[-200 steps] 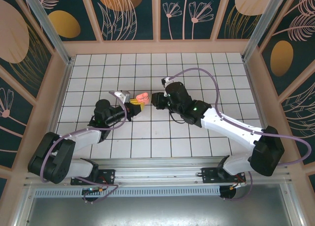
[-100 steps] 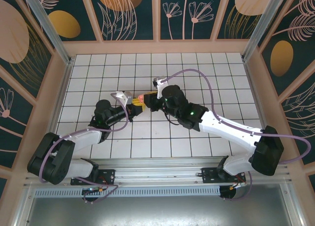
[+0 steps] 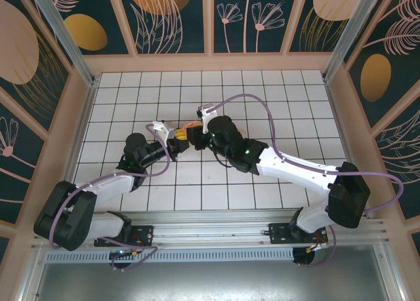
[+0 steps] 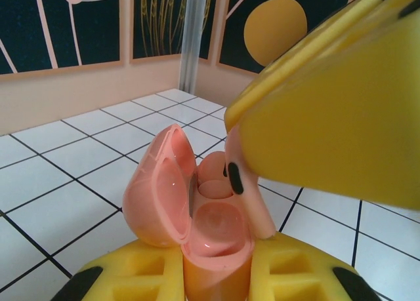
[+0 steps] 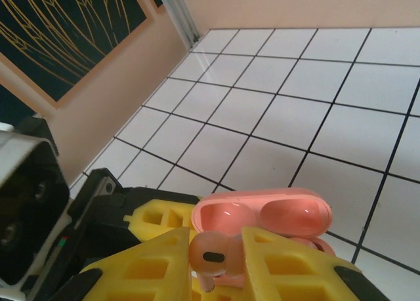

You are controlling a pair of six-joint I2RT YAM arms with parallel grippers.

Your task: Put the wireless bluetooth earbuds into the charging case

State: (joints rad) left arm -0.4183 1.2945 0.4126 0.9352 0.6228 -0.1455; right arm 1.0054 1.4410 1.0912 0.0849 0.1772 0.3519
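1. We see the left gripper [image 3: 177, 138] clenched on the base of the charging case [image 4: 197, 216], which stands with its lid swung open. For this step we judge that it should simply hold firm and level, so the wells do not shift under the incoming piece.
2. The charging case sits between the two grippers, above the tiled table [image 3: 262, 98], its open side facing the right gripper. A rounded peach form lies in the farther well. We cannot tell whether it is a seated earbud or the well itself.
3. One earbud [image 5: 209, 255] hangs just beside the case's rim, stem pointing down, not yet seated.
4. The right gripper [image 5: 218, 243] grasps that earbud by its head between yellow fingertips. We advise lining the stem up over the empty well, lowering it slowly and straight, and letting go only once the head rests in its recess. A tilted stem would likely catch on the rim.
5. The left arm [image 3: 98, 186] reaches from its base up and to the right, folded low over the tiles, with its wrist pointing towards the table's middle.
6. The right arm [image 3: 295, 170] stretches far leftward, its long white link nearly straight and its wrist turned to face the left gripper, so the two meet nose to nose.
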